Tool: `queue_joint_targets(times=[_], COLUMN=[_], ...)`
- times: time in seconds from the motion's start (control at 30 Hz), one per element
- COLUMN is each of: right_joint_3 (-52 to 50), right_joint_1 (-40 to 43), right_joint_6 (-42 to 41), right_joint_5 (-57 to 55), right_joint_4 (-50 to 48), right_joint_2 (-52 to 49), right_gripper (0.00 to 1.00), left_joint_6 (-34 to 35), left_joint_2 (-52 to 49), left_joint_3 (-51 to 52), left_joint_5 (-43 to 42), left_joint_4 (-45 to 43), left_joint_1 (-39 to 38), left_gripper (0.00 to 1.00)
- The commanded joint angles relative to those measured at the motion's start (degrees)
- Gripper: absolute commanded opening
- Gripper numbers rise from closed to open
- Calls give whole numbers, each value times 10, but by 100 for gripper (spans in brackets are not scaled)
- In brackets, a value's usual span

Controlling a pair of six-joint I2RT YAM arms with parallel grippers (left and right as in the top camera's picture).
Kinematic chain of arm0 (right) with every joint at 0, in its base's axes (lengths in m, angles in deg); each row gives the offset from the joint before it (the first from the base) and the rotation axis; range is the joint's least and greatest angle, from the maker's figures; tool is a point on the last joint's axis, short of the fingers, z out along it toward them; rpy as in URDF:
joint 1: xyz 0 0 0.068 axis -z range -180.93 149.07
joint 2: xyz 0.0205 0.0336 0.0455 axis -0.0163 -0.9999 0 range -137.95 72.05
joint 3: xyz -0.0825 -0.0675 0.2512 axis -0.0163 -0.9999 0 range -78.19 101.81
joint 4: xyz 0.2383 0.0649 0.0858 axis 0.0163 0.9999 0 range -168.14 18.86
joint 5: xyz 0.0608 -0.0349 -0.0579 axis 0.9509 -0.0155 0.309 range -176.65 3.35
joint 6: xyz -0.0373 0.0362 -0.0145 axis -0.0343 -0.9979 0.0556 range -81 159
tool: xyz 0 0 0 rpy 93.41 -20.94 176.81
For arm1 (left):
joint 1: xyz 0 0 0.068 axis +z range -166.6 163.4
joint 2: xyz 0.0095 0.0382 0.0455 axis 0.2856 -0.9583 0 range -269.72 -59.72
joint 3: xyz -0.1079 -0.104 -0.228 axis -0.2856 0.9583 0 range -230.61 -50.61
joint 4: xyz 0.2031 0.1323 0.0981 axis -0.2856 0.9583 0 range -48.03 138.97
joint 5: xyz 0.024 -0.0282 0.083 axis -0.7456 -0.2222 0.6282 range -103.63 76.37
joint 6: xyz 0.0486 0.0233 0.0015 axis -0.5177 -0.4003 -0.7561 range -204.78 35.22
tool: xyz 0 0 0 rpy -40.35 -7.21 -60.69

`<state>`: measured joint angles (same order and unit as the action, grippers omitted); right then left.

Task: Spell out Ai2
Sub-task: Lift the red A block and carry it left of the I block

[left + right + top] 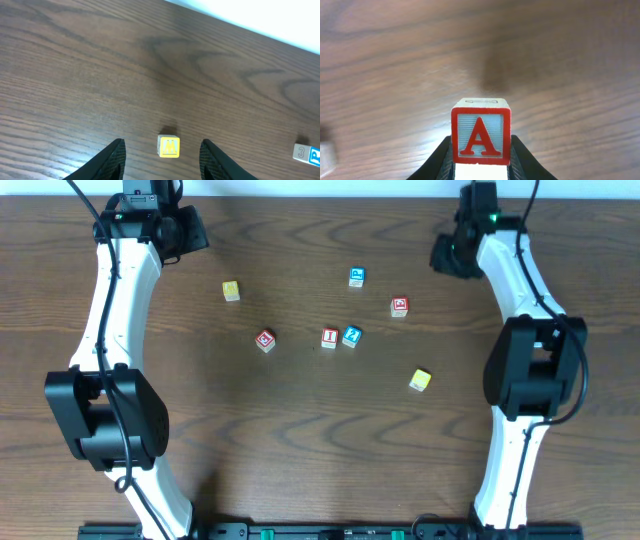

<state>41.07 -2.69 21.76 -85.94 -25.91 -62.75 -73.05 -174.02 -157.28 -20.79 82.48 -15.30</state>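
Note:
My right gripper [481, 150] is shut on a red-framed letter block with a red A [481, 132] and holds it above the bare wood. In the overhead view this gripper [446, 256] is at the far right and the A block is hidden. My left gripper [161, 157] is open and empty, with a yellow M block [169, 146] on the table just ahead between its fingers. In the overhead view the left gripper [188, 230] is at the far left, near that yellow block [231, 291]. A red I block [329, 338] touches a blue block [351, 336] mid-table.
Other loose blocks lie on the wooden table: a blue one [357, 277], a red number block [399, 307], a red one [265, 340] and a yellow one [420, 380]. A blue-framed block shows at the left wrist view's right edge.

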Motion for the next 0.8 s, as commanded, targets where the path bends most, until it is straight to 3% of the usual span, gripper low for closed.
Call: queue_joint_targets(times=[0.0, 0.17, 0.5, 0.63, 0.77], right_joint_3=[90, 171, 181, 177, 175], right_joint_1=[-40, -120, -294, -315, -340], right_joint_6=[37, 18, -113, -117, -132], right_joint_5=[8, 8, 14, 63, 29], right_joint_4=[43, 136, 235, 263, 268], right_joint_2=[2, 2, 2, 2, 5], right_gripper=[1, 1, 1, 1, 1], left_joint_6=[-10, -10, -8, -10, -22], left_joint_2=[7, 7, 7, 7, 7], left_joint_3=[-8, -8, -8, -8, -8], left_joint_5=[1, 5, -29, -35, -34], left_joint_4=[-3, -7, 12, 14, 14], left_joint_1=[3, 8, 92, 107, 106], left_gripper=[49, 49, 49, 49, 49])
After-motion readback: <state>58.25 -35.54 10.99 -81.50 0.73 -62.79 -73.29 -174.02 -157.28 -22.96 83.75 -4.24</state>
